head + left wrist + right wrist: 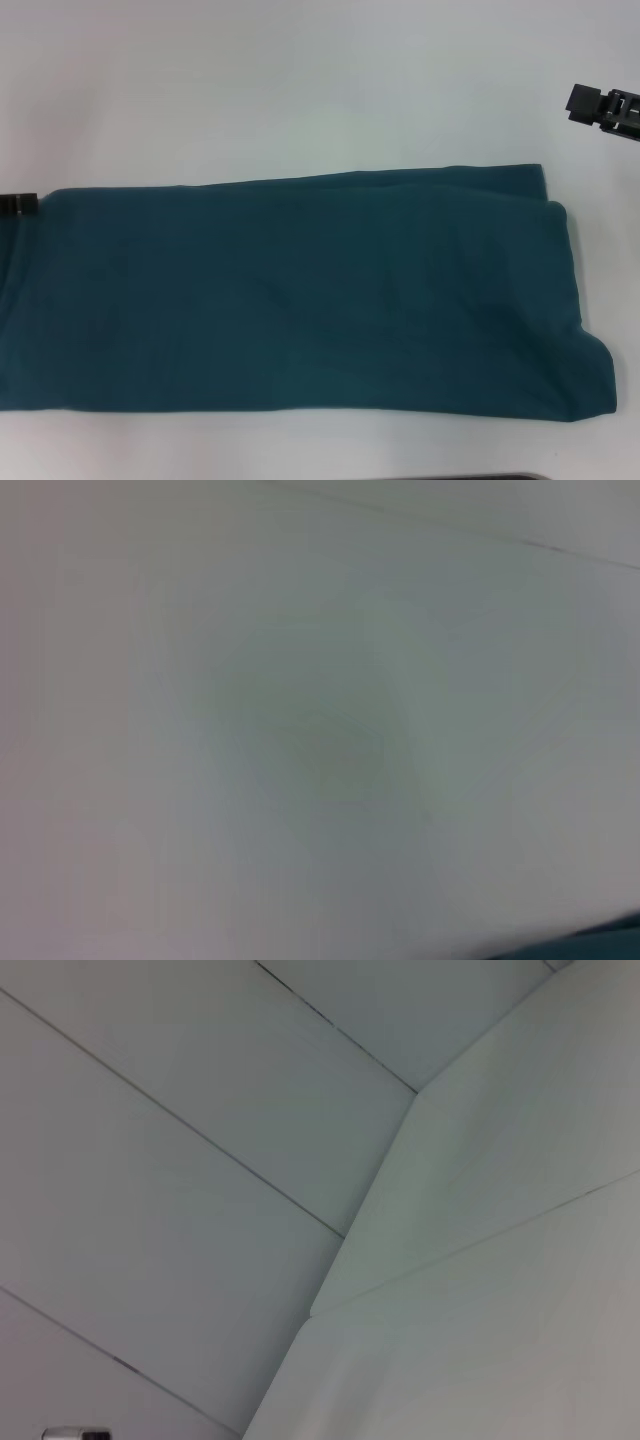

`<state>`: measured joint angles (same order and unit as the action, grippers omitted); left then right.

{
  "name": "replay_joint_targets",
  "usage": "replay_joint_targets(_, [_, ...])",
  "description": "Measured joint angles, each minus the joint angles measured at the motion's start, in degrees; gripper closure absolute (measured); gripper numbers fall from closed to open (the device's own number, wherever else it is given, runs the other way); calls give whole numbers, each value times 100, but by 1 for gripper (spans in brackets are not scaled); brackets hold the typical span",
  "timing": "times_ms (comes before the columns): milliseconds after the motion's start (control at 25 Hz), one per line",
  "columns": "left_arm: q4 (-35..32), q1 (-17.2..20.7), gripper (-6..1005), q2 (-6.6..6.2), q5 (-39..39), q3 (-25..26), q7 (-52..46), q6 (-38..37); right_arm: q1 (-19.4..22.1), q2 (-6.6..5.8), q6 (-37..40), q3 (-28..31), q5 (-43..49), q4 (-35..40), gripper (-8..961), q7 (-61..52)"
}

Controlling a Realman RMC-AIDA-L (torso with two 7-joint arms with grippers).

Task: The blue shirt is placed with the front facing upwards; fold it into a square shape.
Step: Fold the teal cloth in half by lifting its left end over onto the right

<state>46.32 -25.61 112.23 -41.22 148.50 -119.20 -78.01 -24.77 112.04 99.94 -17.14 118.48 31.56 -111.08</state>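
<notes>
Head view first: the blue shirt (300,295) is lying across the white bench (300,90) as a long folded band, running from the 9 o'clock edge over to about 3 o'clock, plain teal side up, no print showing. Its right end is rounding over in a soft fold, with a second layer peeking out along the far edge near 2 o'clock. The shirt's left end is running out of the picture, so that end is cut off.

The right end effector (603,106) is hovering at 2 o'clock, off the cloth and well apart from it, over bare bench; only a dark part of it is showing at the frame edge, and I cannot tell whether it is released or clenched. The left end effector (18,204) is poking in at 9 o'clock as a small black piece just at the shirt's far left corner; whether it is touching or gripping cloth, I cannot tell. A dark strip (480,477) is showing at 6 o'clock along the bottom edge, too thin to identify.

Left wrist view: almost all pale, blurred surface, with a sliver of teal cloth (590,945) in one corner.

Right wrist view: pale panels (200,1160) with thin dark seams meeting at an angle, and a small grey object (75,1433) cut off at the edge.
</notes>
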Motion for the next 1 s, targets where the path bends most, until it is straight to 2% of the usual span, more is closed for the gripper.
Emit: replay_joint_targets(1000, [-80,-48,80,52,14,-272,11,298,9,-18,7,9,0,-17,347,-9])
